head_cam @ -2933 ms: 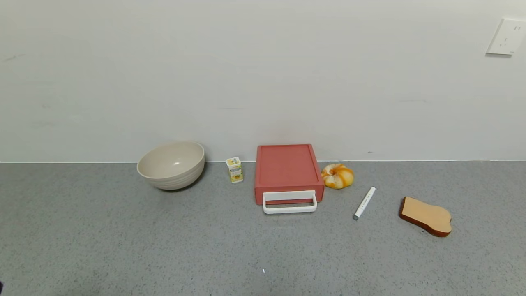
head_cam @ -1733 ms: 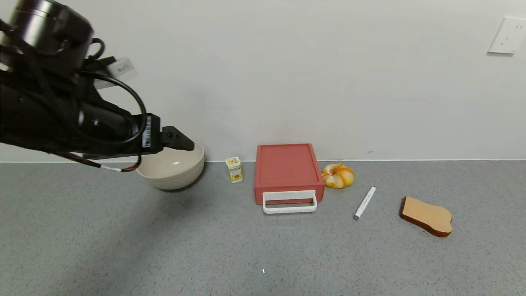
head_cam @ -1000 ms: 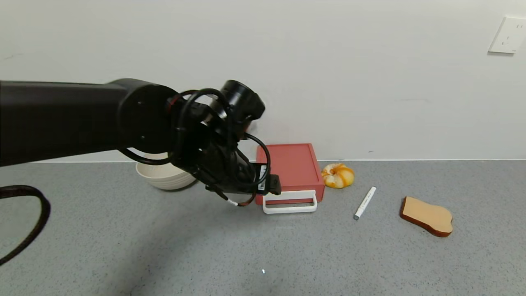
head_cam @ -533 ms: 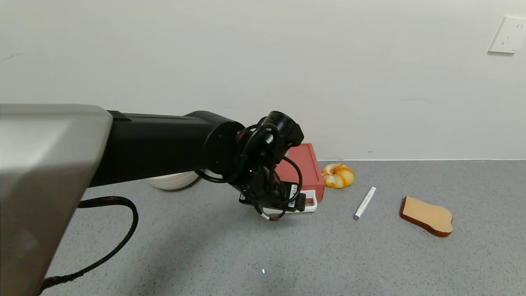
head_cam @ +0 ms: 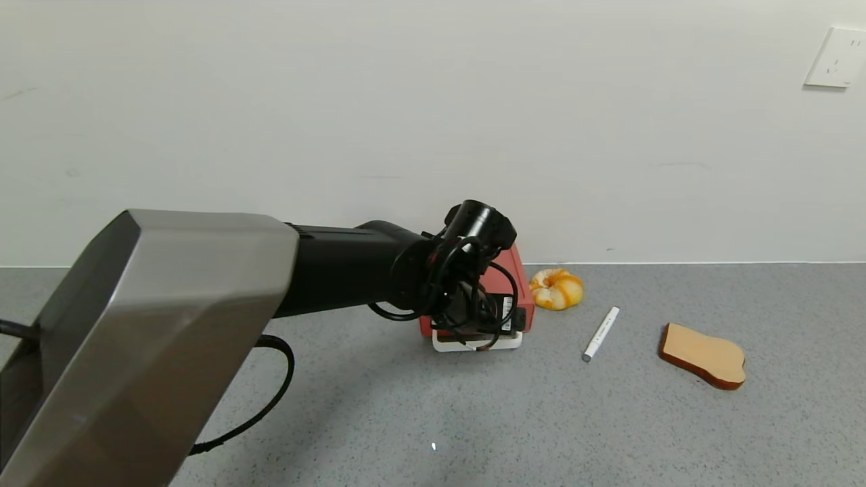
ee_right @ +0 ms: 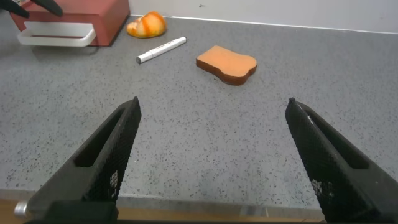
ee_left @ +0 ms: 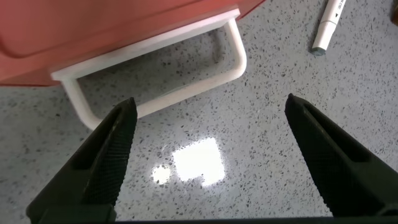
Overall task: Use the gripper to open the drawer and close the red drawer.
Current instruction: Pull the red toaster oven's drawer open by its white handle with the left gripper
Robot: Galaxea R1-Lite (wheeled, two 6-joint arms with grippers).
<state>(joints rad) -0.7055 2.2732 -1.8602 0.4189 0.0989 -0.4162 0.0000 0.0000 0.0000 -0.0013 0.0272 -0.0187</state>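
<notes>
- The left gripper (head_cam: 504, 323) hangs low over the front of the red drawer (head_cam: 522, 297), right above its white loop handle (head_cam: 475, 344), at the far middle of the grey desk (head_cam: 473, 419) near the wall.
- In the left wrist view the left gripper (ee_left: 208, 134) is spread wide, its two black fingers (ee_left: 112, 152) standing apart and holding nothing; the handle lies just ahead of the fingertips, and whether they touch it cannot be told.
- The drawer (ee_left: 93, 31) looks pushed in, its red front flush with the casing, the handle jutting out over the desk (ee_left: 261, 155).
- In the head view the left arm and its looped cables cover most of the drawer's top and front; only its right edge and the lower bar of the handle show.
- The right gripper (ee_right: 211, 155) is seen only from its own wrist camera, low over the near part of the desk (ee_right: 205, 143) and well apart from the drawer (ee_right: 93, 15), its fingers (ee_right: 106, 155) spread wide and empty.
- Right of the drawer lie an orange-and-white bun (head_cam: 555, 289), a white marker (head_cam: 600, 334) and a toast-shaped slice (head_cam: 703, 356), each apart from the others.
- A white socket plate (head_cam: 833, 58) sits on the wall, cut off at the right edge.
</notes>
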